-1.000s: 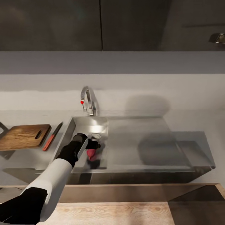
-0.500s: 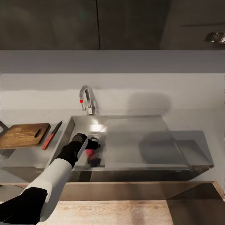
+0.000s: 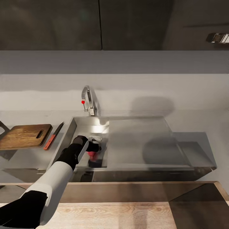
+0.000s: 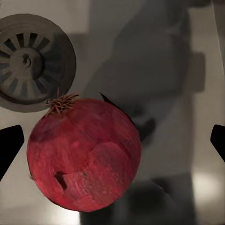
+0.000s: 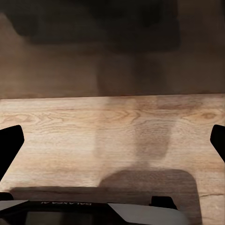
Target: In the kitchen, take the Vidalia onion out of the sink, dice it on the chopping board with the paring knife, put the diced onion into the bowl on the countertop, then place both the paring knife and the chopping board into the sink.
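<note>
Left arm reaches down into the sink (image 3: 136, 140) basin, at the basin's left portion beside the flat drainboard. Left gripper (image 4: 112, 145) hangs directly over the Vidalia onion (image 4: 84, 154) — jaws spread wide, dark fingertips (image 4: 10, 145) at either side of the wrist view, neither touching the onion; nothing grasped. In the head view the left gripper (image 3: 94, 152) sits just above the onion (image 3: 92, 155), which shows as a small reddish patch on the basin floor near the front wall. Onion is deep red, papery, dried root tuft on top, resting on the steel floor just beside the round slotted drain (image 4: 30, 68). Basin contents: the onion and the drain fitting; nothing else seen inside. Curved chrome faucet (image 3: 89, 101) with a red knob stands at the sink's back edge. On the tabletop (image 3: 28, 156) left of the sink: chopping board (image 3: 24, 136), brown wood, handle hole toward the sink side, lying flat; paring knife (image 3: 52, 137) with red handle lies between the board and the sink's left rim, close to both, blade pointing toward the back wall. Right gripper (image 5: 112, 140) hangs open over pale wooden flooring (image 5: 112, 136) — fingertips wide apart, holding nothing.
</note>
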Tool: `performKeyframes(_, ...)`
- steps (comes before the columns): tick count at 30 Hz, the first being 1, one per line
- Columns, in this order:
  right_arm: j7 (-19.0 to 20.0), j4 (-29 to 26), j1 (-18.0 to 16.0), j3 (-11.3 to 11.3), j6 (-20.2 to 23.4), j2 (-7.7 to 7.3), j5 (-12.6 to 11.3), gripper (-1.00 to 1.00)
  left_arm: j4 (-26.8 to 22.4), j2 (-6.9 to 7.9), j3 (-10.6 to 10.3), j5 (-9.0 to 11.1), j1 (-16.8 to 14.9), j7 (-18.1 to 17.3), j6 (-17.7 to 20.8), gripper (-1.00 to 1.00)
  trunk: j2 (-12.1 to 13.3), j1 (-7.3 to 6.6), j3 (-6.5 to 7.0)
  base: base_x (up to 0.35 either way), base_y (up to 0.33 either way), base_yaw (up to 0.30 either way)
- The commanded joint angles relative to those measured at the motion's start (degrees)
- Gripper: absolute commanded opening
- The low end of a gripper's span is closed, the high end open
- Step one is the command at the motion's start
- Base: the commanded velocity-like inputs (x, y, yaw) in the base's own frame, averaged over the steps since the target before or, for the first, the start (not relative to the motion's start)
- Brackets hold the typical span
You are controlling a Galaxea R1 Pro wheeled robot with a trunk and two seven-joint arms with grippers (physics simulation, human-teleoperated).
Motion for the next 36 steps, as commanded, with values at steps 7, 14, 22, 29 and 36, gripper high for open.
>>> performKeyframes(7,-0.31,0.04,-0.03,-0.34,-0.15,0.01,0.61,1.0,0.27,0.06,-0.11,0.12,-0.04,-0.02,0.25,1.0,-0.07,0.02,-0.08,0.0,0.0,0.0)
performKeyframes(14,-0.31,0.04,-0.03,-0.34,-0.15,0.01,0.61,1.0,0.3,0.51,-0.06,0.11,-0.04,-0.02,0.25,1.0,-0.07,0.02,-0.28,0.0,0.0,0.0)
performKeyframes(22,-0.31,0.04,-0.03,-0.34,-0.15,0.01,0.61,1.0,0.3,0.68,-0.06,0.11,-0.04,-0.02,0.25,1.0,-0.07,0.02,-0.79,0.0,0.0,0.0)
performKeyframes(29,-0.31,0.04,-0.03,-0.34,-0.15,0.01,0.61,1.0,0.61,0.69,-0.08,0.11,-0.04,-0.02,0.25,1.0,-0.07,0.02,-1.28,0.0,0.0,0.0)
performKeyframes(36,-0.31,0.04,-0.03,-0.34,-0.17,0.01,0.61,1.0,0.73,0.69,-0.07,0.12,-0.04,-0.02,0.25,1.0,-0.07,0.02,-1.4,0.0,0.0,0.0)
